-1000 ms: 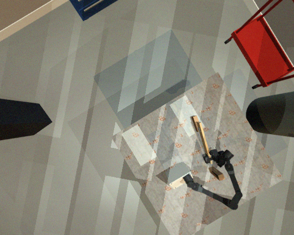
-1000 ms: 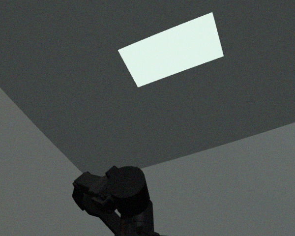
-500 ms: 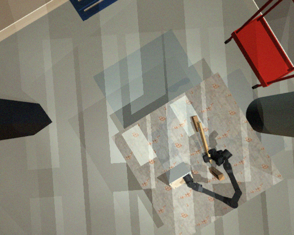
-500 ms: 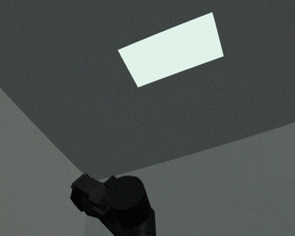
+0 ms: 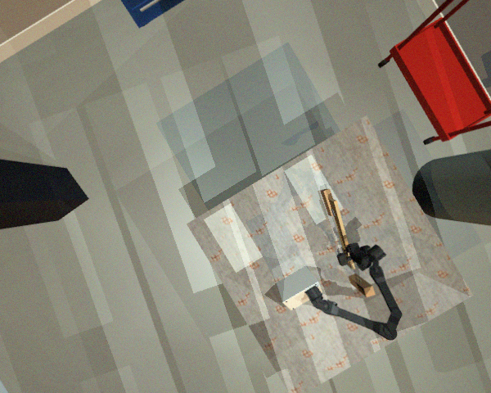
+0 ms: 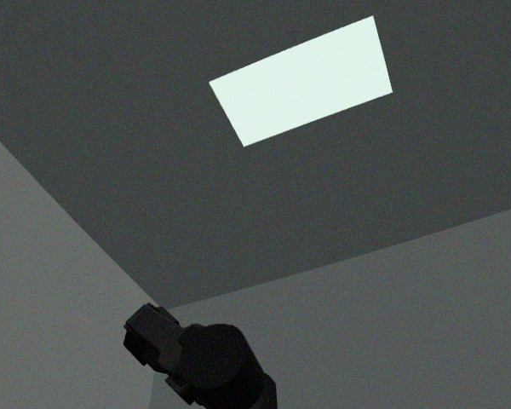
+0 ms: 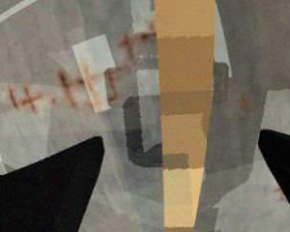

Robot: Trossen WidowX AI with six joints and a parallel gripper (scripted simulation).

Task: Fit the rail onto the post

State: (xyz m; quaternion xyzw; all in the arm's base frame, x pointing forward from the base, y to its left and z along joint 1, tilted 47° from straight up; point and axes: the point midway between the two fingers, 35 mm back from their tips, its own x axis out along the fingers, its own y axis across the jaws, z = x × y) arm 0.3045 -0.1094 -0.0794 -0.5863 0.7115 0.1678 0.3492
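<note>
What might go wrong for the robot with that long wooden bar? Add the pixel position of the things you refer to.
The open black gripper [image 5: 348, 255] [image 7: 183, 141] is over the long light-wood rail [image 5: 340, 223] [image 7: 186, 63], which runs nearer one finger in the wrist view. Closing now might push the rail sideways and could shift its far end on the low wooden block [image 5: 326, 196]. Also, the near end lies short of the brown wooden post [image 5: 361, 285], so a crooked grip might make it miss.

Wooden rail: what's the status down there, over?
Gripper open, straddling the rail, nothing gripped. Rail's near end short of the wooden post, unfitted. Nothing visibly blocking between fingers and rail.
</note>
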